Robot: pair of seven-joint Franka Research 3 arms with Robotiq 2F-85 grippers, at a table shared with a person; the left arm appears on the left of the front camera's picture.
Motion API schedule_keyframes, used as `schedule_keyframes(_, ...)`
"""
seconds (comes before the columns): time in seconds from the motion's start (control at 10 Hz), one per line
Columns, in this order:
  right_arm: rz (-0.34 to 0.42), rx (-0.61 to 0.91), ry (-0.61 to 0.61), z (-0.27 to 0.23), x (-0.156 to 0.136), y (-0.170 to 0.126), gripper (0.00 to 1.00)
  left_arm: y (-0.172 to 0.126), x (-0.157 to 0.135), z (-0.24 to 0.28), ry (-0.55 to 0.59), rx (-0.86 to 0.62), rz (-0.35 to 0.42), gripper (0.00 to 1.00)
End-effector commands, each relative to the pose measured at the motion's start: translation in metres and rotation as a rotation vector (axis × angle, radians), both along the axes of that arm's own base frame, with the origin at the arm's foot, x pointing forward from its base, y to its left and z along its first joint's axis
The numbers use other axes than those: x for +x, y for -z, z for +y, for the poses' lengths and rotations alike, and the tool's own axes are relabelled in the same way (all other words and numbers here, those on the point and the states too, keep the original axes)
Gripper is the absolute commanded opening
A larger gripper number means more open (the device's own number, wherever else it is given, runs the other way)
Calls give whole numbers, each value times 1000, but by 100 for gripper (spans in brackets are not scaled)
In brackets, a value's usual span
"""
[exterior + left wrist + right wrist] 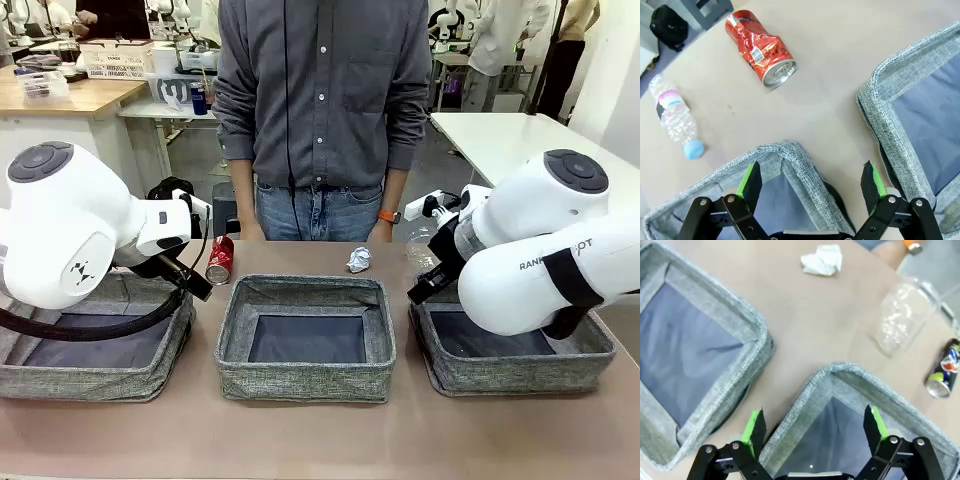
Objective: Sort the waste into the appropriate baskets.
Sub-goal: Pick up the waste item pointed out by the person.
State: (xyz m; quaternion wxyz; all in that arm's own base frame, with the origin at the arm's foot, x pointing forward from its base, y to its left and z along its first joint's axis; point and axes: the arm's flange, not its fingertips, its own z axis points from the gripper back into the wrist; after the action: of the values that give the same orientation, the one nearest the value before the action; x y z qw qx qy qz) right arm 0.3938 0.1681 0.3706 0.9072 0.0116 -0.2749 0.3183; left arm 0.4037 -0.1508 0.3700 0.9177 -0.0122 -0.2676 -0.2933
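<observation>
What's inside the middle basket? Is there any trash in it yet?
No trash to see. The middle basket shows just its bare dark bottom. Its near wall covers a thin strip of the floor, so that bit is hidden.

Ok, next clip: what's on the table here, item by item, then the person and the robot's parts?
baskets: three, grey with dark bottoms, in a row across the table
soda can: one, red, dented, on its side beyond the gap between left and middle baskets
plastic bottle: one, clear with blue cap, lying beyond the left basket
paper ball: one, white, crumpled, beyond the middle basket
plastic cup: one, clear, beyond the right basket
dark can: one, dark, on its side near the cup
person: one, grey shirt, standing at the far side
left gripper: open, above the left basket's corner
right gripper: open, above the right basket's corner
</observation>
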Motion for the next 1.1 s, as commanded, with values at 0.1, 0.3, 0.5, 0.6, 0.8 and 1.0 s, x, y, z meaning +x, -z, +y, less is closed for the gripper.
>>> schedule_keyframes(0.1,0,0,0,0,0,0,100,0,0,0,0,0,0,100)
schedule_keyframes(0.3,0,0,0,0,0,0,100,0,0,0,0,0,0,100)
schedule_keyframes(0.5,0,0,0,0,0,0,100,0,0,0,0,0,0,100)
schedule_keyframes(0.6,0,0,0,0,0,0,100,0,0,0,0,0,0,100)
schedule_keyframes(0.8,0,0,0,0,0,0,100,0,0,0,0,0,0,100)
schedule_keyframes(1.0,3,4,2,0,0,-29,100,-32,-8,-5,16,95,51,100)
